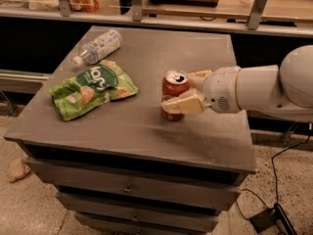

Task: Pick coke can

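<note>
The coke can (pixel 173 86), red with a silver top, stands upright right of centre on the grey table (pixel 122 126). My gripper (pixel 182 91) reaches in from the right on a white arm (pixel 254 89). Its two cream fingers sit on either side of the can: the near finger (pixel 186 104) lies across the can's lower front and the far finger (pixel 198 75) is behind its top. The fingers are not yet pressed against the can, which rests on the table.
A green snack bag (pixel 93 89) lies on the table's left half. A clear plastic water bottle (pixel 98 47) lies at the back left. Drawers (pixel 127 187) sit below the tabletop. A shelf (pixel 205 9) runs behind. A cable lies on the floor (pixel 274 214) at the right.
</note>
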Tool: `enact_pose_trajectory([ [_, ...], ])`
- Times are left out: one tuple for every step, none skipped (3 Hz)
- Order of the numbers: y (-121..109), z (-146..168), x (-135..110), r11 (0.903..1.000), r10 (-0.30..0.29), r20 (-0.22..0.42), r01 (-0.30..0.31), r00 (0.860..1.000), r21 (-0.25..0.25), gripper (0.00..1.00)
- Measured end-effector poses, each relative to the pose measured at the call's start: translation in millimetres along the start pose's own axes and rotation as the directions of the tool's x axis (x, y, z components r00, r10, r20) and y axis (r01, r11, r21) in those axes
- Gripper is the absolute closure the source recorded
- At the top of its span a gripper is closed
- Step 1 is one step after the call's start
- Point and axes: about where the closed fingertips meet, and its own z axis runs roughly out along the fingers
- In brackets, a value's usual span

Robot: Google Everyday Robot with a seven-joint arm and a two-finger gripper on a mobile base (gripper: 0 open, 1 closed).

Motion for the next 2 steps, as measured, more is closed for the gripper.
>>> enact_pose_trajectory([
  [2.1,3.8,-0.8,0.9999,0.009,0.018,-0.009,1.0,0.008,0.69],
  [-5.1,1.6,-7.5,0.9994,0.007,0.05,-0.009,0.999,0.033,0.99],
])
